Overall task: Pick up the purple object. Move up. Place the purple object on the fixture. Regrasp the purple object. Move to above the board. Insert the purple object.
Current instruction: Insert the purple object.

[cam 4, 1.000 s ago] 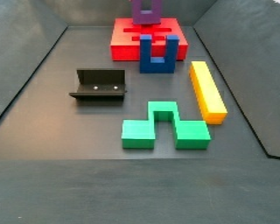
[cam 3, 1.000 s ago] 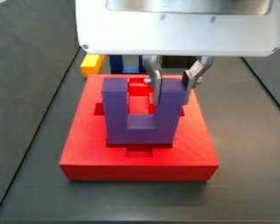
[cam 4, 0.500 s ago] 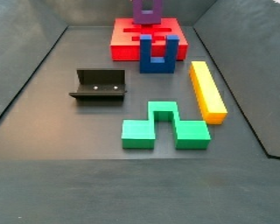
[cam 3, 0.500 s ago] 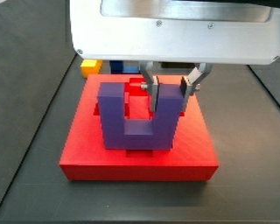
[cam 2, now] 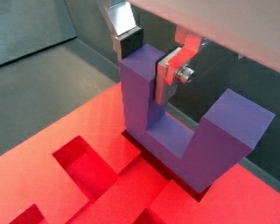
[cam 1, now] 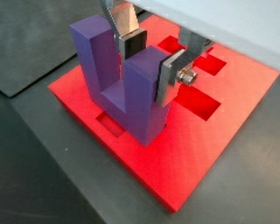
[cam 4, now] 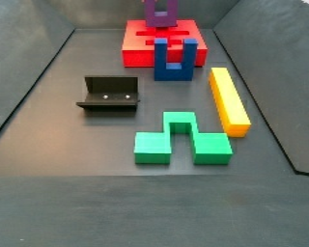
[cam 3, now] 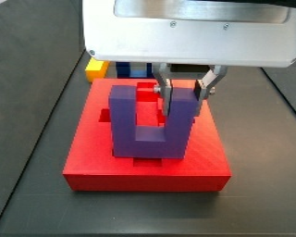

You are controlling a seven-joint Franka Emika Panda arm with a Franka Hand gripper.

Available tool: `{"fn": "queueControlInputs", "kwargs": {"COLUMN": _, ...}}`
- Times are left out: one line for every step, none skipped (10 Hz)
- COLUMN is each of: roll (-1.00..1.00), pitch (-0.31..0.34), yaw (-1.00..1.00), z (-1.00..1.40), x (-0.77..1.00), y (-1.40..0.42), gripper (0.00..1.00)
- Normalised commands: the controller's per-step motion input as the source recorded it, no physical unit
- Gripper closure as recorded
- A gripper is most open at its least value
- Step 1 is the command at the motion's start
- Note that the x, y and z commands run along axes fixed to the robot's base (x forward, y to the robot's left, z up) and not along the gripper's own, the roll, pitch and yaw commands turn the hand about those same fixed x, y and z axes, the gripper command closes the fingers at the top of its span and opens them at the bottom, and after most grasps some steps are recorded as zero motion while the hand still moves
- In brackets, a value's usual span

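Still gripper (cam 3: 180,91) on purple object (cam 3: 148,125)

Purple object (cam 3: 148,125) upright on board (cam 3: 144,167), in claw (cam 3: 183,93)

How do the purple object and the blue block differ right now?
The purple object stands on the board with one prong between the gripper fingers; the blue block stands on the floor near the board's edge, untouched. The colours differ: violet-purple against blue. Both are upright U shapes with prongs pointing up.
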Motion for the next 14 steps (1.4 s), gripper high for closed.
{"fn": "queueControlInputs", "kwargs": {"roll": 0.00, "pitch": 0.007, "yaw": -0.13, "z": 0.00, "x": 0.00, "y": 0.23, "gripper": 1.00}}
{"fn": "queueControlInputs", "kwargs": {"roll": 0.10, "pitch": 0.000, "yaw": -0.11, "z": 0.05, "x": -0.17, "y": 0.17, "gripper": 1.00}}
{"fn": "queueControlInputs", "kwargs": {"roll": 0.25, "pitch": 0.000, "yaw": -0.09, "z": 0.24, "x": -0.31, "y": 0.01, "gripper": 1.00}}
{"fn": "queueControlInputs", "kwargs": {"roll": 0.30, "pitch": -0.027, "yaw": -0.11, "z": 0.40, "x": -0.45, "y": 0.00, "gripper": 1.00}}
{"fn": "queueControlInputs", "kwargs": {"roll": 0.31, "pitch": -0.070, "yaw": -0.11, "z": 0.22, "x": -0.48, "y": -0.06, "gripper": 1.00}}
{"fn": "queueControlInputs", "kwargs": {"roll": 0.30, "pitch": -0.077, "yaw": -0.08, "z": 0.00, "x": -0.36, "y": -0.12, "gripper": 1.00}}
{"fn": "queueControlInputs", "kwargs": {"roll": 0.32, "pitch": -0.027, "yaw": -0.01, "z": 0.00, "x": -0.12, "y": -0.20, "gripper": 1.00}}
{"fn": "queueControlInputs", "kwargs": {"roll": 0.31, "pitch": 0.000, "yaw": 0.00, "z": 0.15, "x": 0.11, "y": -0.35, "gripper": 1.00}}
{"fn": "queueControlInputs", "kwargs": {"roll": 0.35, "pitch": 0.000, "yaw": 0.00, "z": 0.47, "x": 0.41, "y": -0.49, "gripper": 1.00}}
{"fn": "queueControlInputs", "kwargs": {"roll": 0.31, "pitch": -0.106, "yaw": 0.09, "z": 0.65, "x": 0.00, "y": -0.35, "gripper": 1.00}}
{"fn": "queueControlInputs", "kwargs": {"roll": 0.49, "pitch": -0.089, "yaw": 0.52, "z": 0.48, "x": 0.24, "y": -0.03, "gripper": 1.00}}
{"fn": "queueControlInputs", "kwargs": {"roll": 0.44, "pitch": -0.031, "yaw": 0.65, "z": 0.34, "x": 0.13, "y": 0.00, "gripper": 1.00}}
{"fn": "queueControlInputs", "kwargs": {"roll": 0.41, "pitch": 0.000, "yaw": 0.69, "z": 0.13, "x": 0.14, "y": 0.00, "gripper": 1.00}}
{"fn": "queueControlInputs", "kwargs": {"roll": 0.30, "pitch": 0.016, "yaw": 0.66, "z": -0.09, "x": 0.35, "y": 0.00, "gripper": 1.00}}
